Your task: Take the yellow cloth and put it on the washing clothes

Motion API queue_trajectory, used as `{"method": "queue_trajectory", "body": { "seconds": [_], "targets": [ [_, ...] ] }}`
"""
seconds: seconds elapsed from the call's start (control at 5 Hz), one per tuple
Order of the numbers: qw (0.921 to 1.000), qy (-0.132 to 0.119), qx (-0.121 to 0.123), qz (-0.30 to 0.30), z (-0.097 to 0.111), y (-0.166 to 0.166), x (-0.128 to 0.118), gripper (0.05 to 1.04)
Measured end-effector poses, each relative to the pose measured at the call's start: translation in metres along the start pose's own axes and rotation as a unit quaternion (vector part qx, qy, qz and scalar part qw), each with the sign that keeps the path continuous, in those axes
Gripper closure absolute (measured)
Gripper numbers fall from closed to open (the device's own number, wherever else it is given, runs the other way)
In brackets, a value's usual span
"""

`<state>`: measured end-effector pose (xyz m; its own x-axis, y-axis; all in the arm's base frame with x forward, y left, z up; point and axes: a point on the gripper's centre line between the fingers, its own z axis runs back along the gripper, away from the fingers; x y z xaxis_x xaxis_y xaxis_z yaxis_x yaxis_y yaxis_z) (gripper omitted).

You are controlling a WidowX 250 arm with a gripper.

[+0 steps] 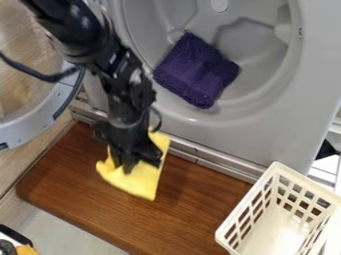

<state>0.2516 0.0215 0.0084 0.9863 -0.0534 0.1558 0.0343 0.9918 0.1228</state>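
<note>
The gripper (127,167) meets the yellow cloth (142,183) over the wooden board (80,184)

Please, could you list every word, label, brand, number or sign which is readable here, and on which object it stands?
There is no readable text here.
Black arm: small pale spots, too small to tell whether print or shine.
Washing machine, yellow cloth, purple cloth, basket: I see no lettering.
</note>
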Motion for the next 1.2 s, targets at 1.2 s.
{"method": "queue_trajectory", "body": {
  "seconds": [1.2],
  "targets": [
    [0.9695, -0.242, -0.023, -0.032, 0.086, -0.032, 0.142, 1.015]
  ]
}}
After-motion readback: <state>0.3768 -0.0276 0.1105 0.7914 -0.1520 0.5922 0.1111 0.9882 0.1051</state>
